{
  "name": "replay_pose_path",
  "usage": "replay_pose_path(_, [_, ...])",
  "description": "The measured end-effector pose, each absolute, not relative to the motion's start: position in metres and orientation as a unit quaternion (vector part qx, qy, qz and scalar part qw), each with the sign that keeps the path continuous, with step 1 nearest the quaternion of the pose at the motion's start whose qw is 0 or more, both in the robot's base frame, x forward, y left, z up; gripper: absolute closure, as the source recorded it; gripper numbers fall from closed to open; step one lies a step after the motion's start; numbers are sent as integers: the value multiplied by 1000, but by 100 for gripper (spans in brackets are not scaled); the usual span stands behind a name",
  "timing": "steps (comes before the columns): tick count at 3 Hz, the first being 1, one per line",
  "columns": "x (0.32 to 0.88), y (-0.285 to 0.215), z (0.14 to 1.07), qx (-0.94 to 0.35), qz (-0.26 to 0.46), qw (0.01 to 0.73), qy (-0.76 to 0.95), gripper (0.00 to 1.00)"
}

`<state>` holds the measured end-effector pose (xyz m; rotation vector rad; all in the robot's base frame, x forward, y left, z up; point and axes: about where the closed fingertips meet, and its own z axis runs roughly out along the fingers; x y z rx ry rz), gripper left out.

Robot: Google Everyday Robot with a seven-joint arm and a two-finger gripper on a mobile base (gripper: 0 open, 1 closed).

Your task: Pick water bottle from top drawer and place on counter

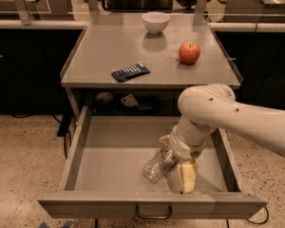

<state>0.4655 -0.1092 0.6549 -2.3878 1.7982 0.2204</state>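
In top drawer (80,144), gripper (176,159) at water bottle (155,166), poss. touching; arm (237,118) angled down.

Clear ribbed water bottle (159,164) lying on its side just left of gripper (183,171), both inside open grey top drawer (111,148); flat grey counter (133,44) beyond.

This looks like a workplace kitchen or canteen room that doubles as a robot test area. Long steel worktops with dark fronts (28,24) run along the back, and black cables (64,136) trail over the speckled terrazzo floor (23,170). A matte grey metal surface (104,51) carries kitchen things: a white bowl (156,22), a red apple (189,52) and a dark blue flat packet (130,72). Below it, the white robot arm (237,118) lowers its pincer (176,164) into the pulled-out wide grey metal drawer (114,146).
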Motion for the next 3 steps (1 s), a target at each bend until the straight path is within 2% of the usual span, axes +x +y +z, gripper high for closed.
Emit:
replay_pose_path(1, [466,-109,654,-796,74,72,597,0])
replay_pose_path(3, [515,-96,615,-831,112,54,542,0])
